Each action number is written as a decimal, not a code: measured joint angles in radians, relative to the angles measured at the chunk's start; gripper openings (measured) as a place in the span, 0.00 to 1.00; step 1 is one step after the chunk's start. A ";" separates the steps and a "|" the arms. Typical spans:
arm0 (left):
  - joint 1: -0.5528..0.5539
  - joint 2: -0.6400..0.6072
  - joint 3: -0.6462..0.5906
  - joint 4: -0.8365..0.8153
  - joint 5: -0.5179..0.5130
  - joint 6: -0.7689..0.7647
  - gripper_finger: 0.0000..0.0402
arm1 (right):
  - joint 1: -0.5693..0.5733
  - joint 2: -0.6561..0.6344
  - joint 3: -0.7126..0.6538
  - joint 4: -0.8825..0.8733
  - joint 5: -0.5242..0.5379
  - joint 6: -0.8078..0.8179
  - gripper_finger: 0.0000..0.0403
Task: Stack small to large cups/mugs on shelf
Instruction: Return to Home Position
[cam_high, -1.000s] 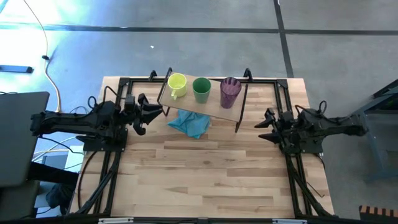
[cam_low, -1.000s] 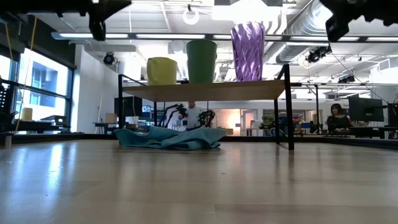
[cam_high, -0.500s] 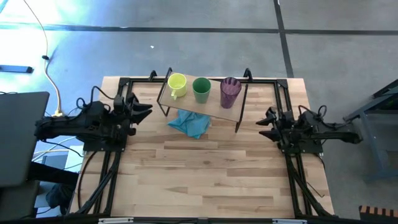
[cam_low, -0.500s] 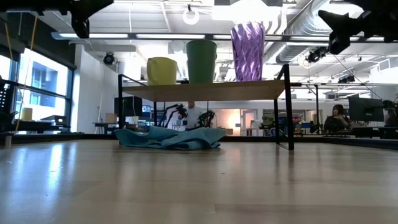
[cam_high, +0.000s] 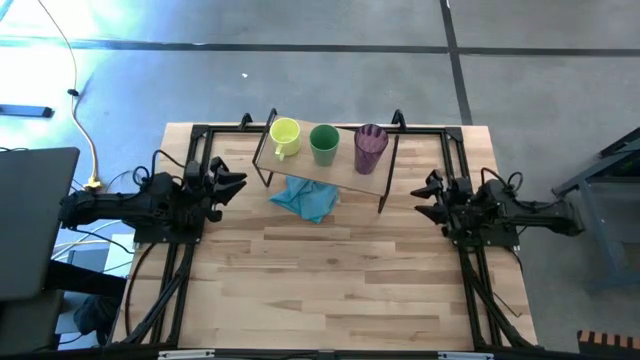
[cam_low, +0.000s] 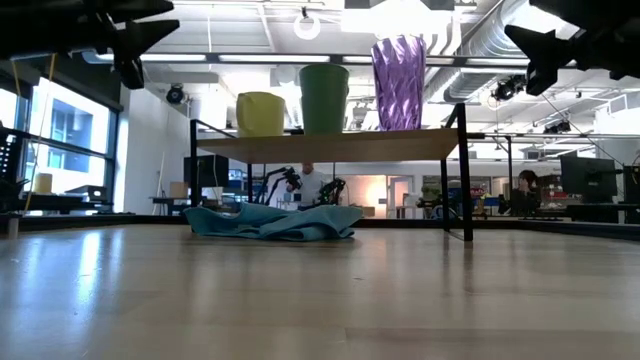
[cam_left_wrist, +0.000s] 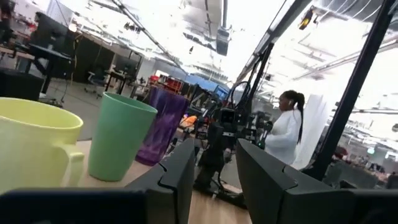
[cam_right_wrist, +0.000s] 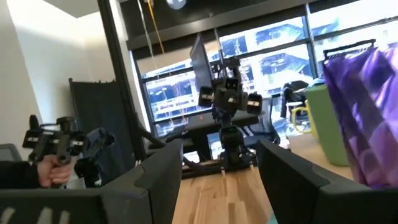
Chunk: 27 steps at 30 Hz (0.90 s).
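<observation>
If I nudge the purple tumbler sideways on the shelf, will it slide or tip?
Probably tips: the purple tumbler is the tallest cup and narrower at its base. It looks like translucent plastic, so likely light. It stands near the shelf end, so a push outward could drop it.

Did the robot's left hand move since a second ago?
Yes. The left hand has drawn back, leaving a wider gap to the shelf.

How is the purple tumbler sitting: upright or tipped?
Upright: the purple tumbler stands mouth up on the shelf, beside the green cup.
</observation>
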 joint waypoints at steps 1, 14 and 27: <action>0.000 0.000 -0.008 0.018 -0.002 0.006 0.26 | -0.005 0.000 0.000 0.005 0.000 0.000 0.49; 0.000 0.000 -0.113 0.195 -0.021 0.027 0.26 | -0.078 0.000 0.000 0.007 -0.002 -0.004 0.49; 0.000 -0.005 -0.120 0.364 -0.030 0.173 0.26 | -0.105 0.000 0.000 -0.025 -0.003 0.007 0.49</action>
